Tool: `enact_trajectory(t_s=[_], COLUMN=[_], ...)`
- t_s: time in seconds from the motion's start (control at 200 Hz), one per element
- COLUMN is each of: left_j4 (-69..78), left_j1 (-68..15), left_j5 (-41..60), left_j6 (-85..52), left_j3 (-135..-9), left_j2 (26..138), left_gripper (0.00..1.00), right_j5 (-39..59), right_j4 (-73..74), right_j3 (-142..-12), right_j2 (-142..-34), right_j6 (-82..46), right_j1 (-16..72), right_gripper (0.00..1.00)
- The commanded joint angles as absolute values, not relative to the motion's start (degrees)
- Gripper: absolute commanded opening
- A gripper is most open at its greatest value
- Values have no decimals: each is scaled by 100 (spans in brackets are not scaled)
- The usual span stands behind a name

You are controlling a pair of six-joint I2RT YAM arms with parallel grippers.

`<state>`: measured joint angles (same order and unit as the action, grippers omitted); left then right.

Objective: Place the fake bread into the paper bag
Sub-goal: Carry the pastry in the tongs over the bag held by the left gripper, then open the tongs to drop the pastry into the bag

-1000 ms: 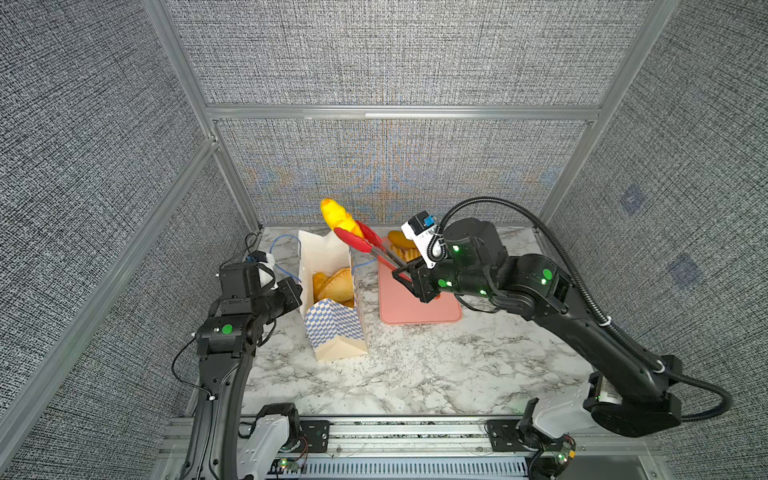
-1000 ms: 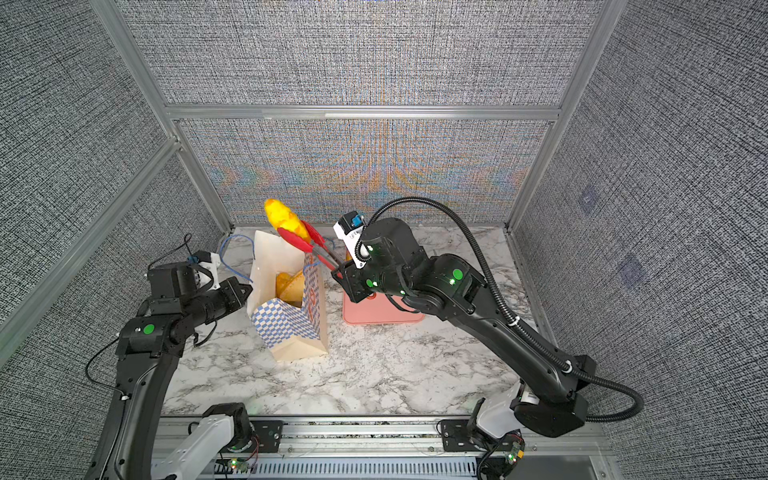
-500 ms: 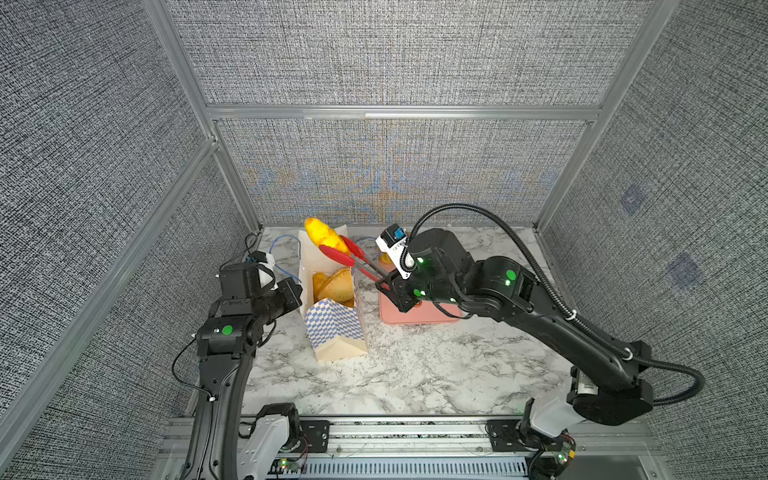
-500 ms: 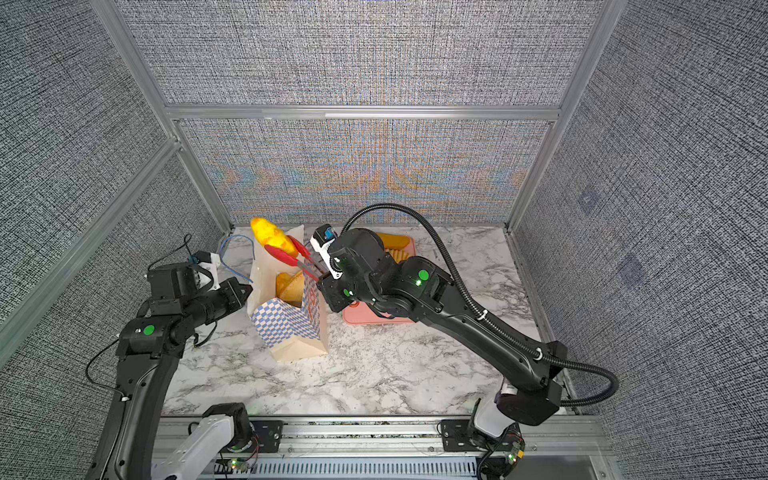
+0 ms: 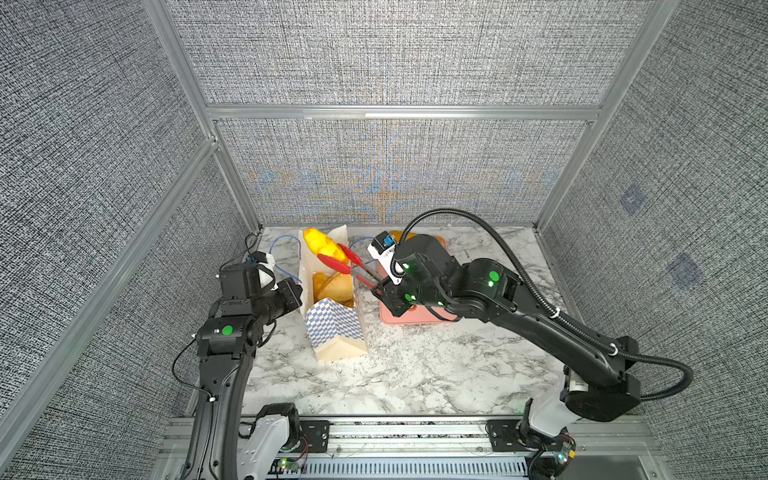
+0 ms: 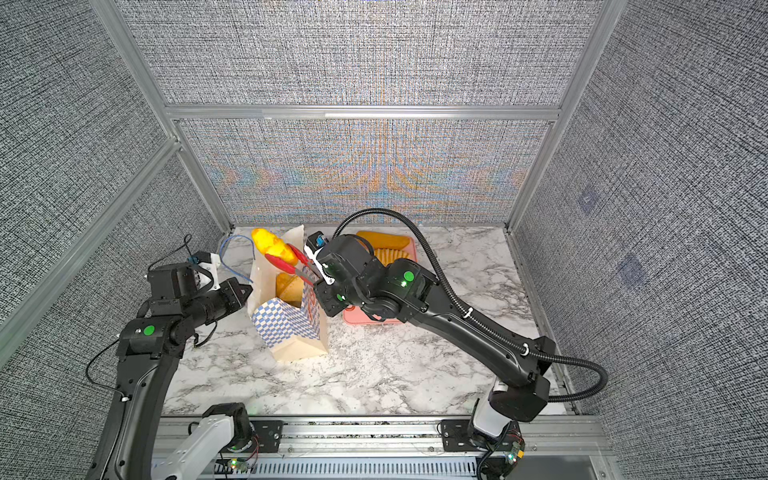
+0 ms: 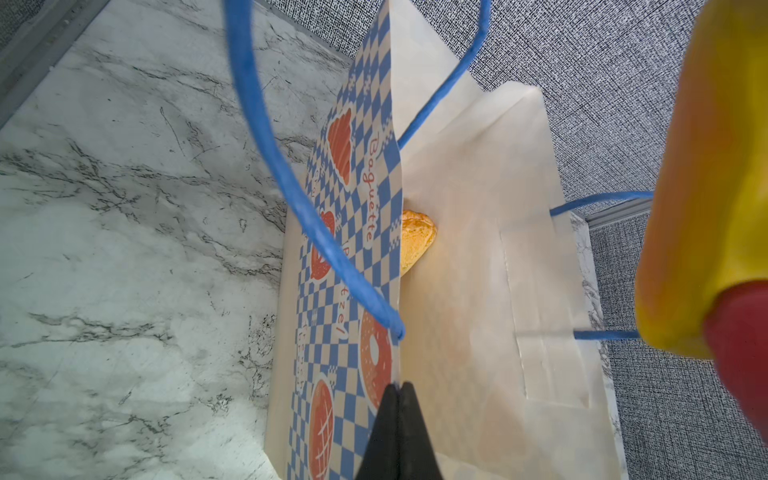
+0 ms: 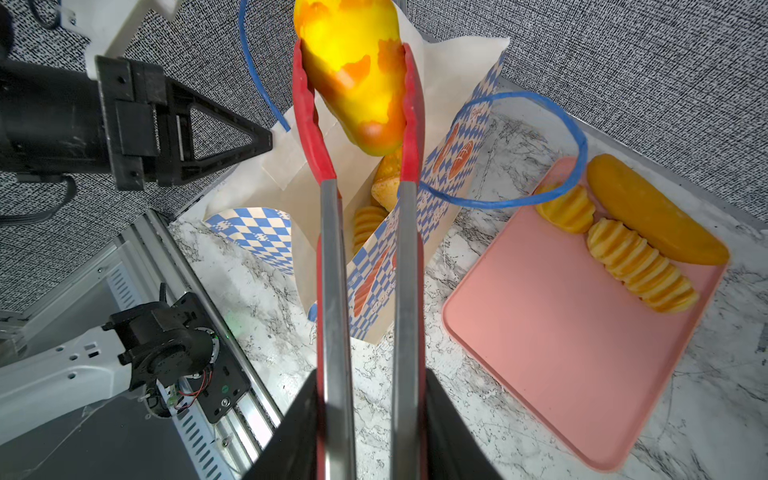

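Marble worktop (image 5: 415, 365) boxed in by grey woven wall panels (image 5: 395, 54)
We see the paper bag (image 5: 334, 328) upright at nine o'clock of the pink tray (image 8: 561, 353). Our left claw (image 7: 398, 399) is clenched on its rim. Our right claw (image 8: 370, 382) grasps red tongs (image 5: 332, 264) holding a yellow fake bread (image 5: 318, 245) over the bag's mouth. More lies inside and on the tray.

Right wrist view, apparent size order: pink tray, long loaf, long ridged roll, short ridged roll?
1. pink tray
2. long loaf
3. long ridged roll, close behind the loaf
4. short ridged roll
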<state>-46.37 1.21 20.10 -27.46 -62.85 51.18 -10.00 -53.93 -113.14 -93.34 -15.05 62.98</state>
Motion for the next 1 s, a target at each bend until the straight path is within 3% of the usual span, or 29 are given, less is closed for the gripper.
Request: enact_trajectory(t_s=[0.0,0.5,0.995], left_j4=[-4580,-4585,-4562], left_j1=[122,118,121], left_j5=[2070,2083,2088], left_j6=[-2751,-2751,-2751], left_j3=[-6259,-6284,-6302], left_j2=[5098,5109,5142], left_gripper=[2,2,2], right_j5=[-1094,-1170,-1143], right_j4=[-5335,-5330,-5287], right_j3=[-11295,-11070,-11156], right_j2=[-9350,-9370,-9343], right_j6=[-1501,-1552,-1488], right_j1=[6297,6336,6341], right_gripper=[38,42,53])
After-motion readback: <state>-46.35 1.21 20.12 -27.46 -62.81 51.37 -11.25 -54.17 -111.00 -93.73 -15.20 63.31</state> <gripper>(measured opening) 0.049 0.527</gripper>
